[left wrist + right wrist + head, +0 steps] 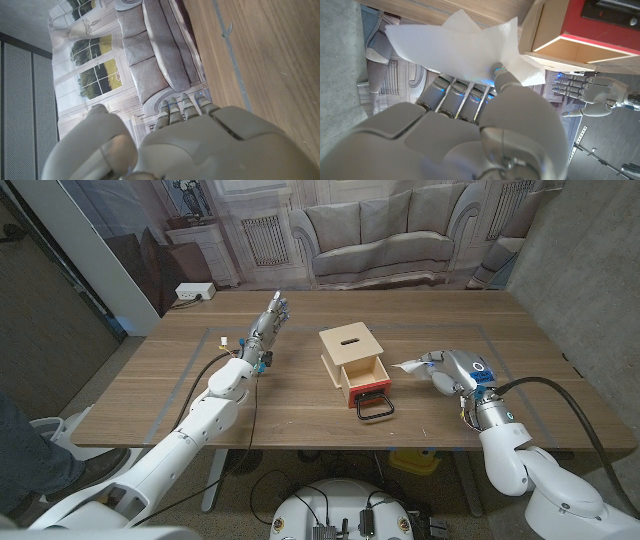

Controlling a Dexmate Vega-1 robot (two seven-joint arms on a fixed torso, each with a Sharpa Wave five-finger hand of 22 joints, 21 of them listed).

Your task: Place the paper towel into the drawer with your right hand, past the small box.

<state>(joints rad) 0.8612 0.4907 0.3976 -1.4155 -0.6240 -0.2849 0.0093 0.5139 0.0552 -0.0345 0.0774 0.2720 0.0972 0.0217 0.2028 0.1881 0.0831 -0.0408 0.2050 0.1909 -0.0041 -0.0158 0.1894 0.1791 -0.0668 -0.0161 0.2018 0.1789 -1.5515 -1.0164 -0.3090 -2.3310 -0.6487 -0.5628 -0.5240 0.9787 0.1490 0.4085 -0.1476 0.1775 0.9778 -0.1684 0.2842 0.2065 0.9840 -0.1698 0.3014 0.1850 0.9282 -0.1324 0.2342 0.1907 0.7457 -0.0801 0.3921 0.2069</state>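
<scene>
While the right robot hand (447,370) pinched the white paper towel (411,366) just right of the small box (354,358), the box's drawer (365,378) stood pulled open. Well left of the box, the left robot hand (268,321) held nothing above the worktop (160,395), fingers extended.

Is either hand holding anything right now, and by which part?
The right hand pinches the paper towel by its lower edge, between thumb and fingers. The left hand holds nothing.
</scene>
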